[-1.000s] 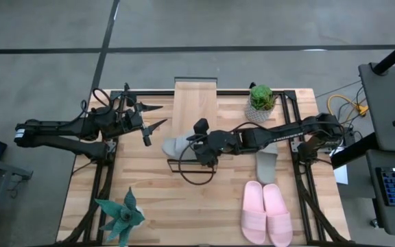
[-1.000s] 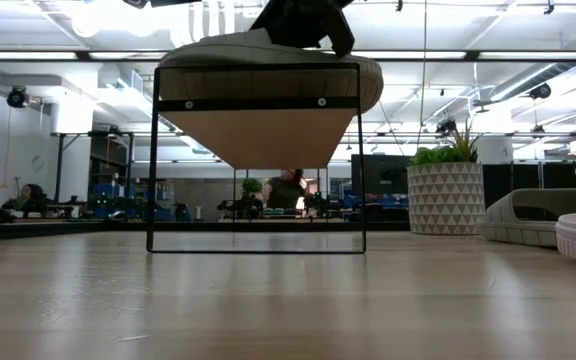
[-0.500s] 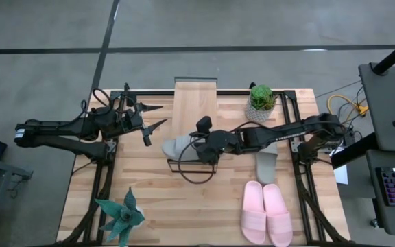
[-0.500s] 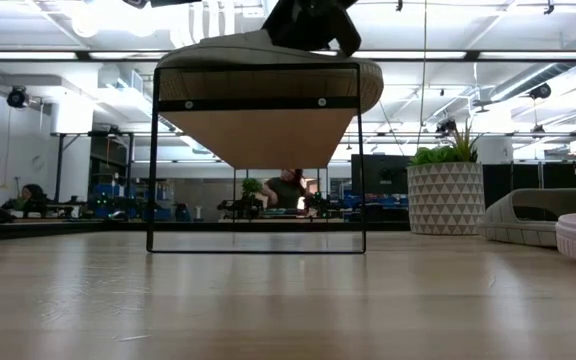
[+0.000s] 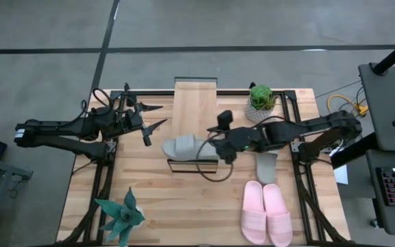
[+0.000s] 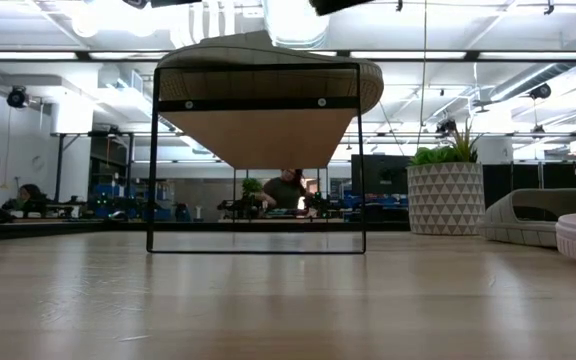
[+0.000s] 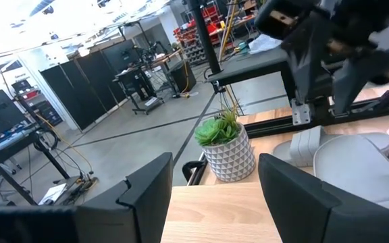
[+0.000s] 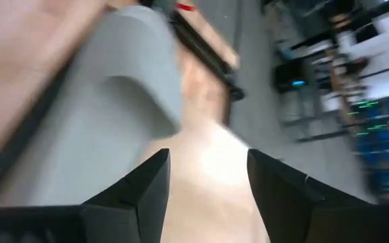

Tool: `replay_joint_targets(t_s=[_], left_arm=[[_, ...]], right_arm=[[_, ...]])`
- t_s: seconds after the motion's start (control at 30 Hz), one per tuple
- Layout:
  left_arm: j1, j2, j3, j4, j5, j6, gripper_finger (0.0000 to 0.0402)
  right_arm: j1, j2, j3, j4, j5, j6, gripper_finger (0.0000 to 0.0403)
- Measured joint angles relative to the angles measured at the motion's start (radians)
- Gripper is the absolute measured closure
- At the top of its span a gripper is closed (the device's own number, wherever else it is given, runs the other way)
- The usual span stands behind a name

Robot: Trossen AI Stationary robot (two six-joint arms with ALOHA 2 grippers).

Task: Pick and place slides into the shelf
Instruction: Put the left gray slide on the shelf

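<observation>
One grey slide (image 5: 182,146) lies on the near end of the shelf (image 5: 195,103), on the wood plank, a little over the left edge. My right gripper (image 5: 218,145) is just beside it, on its right side, with the fingers spread and nothing between them. In the right wrist view the slide's strap (image 8: 130,101) is in front of my two fingers (image 8: 137,196), apart from them. So I judge that this slide is placed and released, and the step in hand is to draw back from it.

My left gripper (image 5: 158,116) waits above the left side of the table, fingers spread, holding nothing.

The second grey slide (image 5: 267,167) lies on the table to the right of the shelf, and the pink pair (image 5: 267,213) is near it, at the front edge. The next move, I think, is to bring my right gripper over the second grey slide, go down on its strap and close there.
</observation>
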Motion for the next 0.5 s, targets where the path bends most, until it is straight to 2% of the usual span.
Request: replay_joint_targets(t_s=[0.17,0.5], left_arm=[[0.000,0.004,0.000,0.000,0.000,0.000,0.0198],[0.000,0.012,0.000,-0.001,0.000,0.000,0.0198]], right_arm=[[0.047,-0.047,-0.033,-0.144,-0.115,0.191,0.0225],[0.120,-0.043,-0.113,-0.214,-0.108,0.312,0.0245]])
